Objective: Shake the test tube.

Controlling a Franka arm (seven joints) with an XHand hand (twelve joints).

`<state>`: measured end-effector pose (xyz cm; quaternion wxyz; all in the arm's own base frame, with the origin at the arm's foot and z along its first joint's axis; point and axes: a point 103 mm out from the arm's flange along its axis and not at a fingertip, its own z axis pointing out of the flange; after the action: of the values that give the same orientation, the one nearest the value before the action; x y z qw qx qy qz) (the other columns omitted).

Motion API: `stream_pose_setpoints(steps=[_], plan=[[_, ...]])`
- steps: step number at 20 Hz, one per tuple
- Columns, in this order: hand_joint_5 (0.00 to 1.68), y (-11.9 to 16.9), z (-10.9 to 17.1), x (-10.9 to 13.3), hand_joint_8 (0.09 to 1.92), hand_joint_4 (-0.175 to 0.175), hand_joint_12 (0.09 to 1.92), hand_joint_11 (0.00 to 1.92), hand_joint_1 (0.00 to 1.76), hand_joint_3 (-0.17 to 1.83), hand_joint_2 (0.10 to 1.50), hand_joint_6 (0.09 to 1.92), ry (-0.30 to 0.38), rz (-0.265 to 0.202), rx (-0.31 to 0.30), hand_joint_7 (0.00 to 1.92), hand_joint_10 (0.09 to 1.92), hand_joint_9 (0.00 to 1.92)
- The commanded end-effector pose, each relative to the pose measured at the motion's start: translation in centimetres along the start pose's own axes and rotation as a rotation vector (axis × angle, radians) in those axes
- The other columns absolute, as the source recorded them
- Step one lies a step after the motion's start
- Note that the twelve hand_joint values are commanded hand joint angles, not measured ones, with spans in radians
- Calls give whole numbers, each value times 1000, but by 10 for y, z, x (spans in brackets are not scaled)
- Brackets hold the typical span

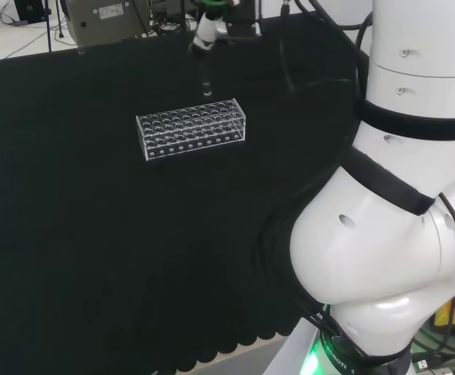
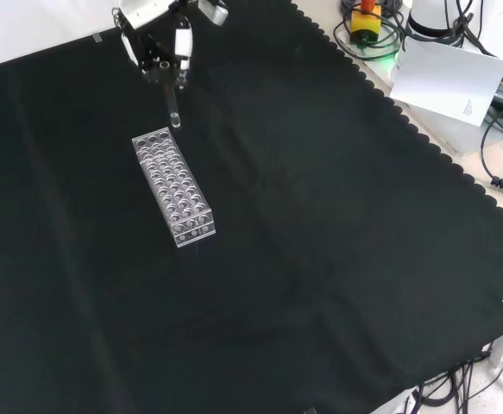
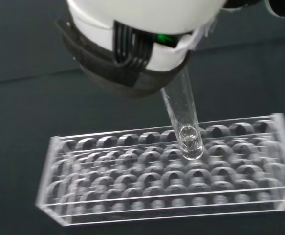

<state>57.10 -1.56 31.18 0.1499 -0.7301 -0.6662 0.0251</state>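
Here the hand [image 2: 160, 47] grasps the test tube [image 2: 174, 110] by its upper end, fingers curled round it, and holds it nearly upright in the air just above the clear test tube rack [image 2: 172, 186], beyond the rack's far end in the front view. To shake it well, I judge the hand should first lift clear of the rack, then swing the tube in short, quick strokes, so the rounded bottom never knocks the rack's rim. The hand hangs downward, tube pointing at the black cloth [image 2: 320, 259].
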Motion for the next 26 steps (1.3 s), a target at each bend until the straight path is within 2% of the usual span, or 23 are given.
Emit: stream_pose_setpoints(steps=[1,4,9,19,23,26], plan=[[1483,-3,-9,-24,391,-175,671,1583,1239,689,579,278,-12,49,-20,1824,149,1857],[1483,0,-9,-18,392,-175,671,1583,1239,689,579,278,-4,38,-22,1824,149,1857],[1483,10,-3,11,393,-175,671,1583,1239,689,579,278,18,-12,-20,1823,147,1858],[1483,25,8,102,395,-175,671,1583,1239,689,578,278,62,-187,-9,1822,145,1859],[1483,28,10,131,396,-175,671,1583,1239,689,578,278,77,-242,-1,1822,144,1860],[1483,29,9,144,396,-175,671,1583,1239,689,578,278,80,-276,4,1822,143,1860]])
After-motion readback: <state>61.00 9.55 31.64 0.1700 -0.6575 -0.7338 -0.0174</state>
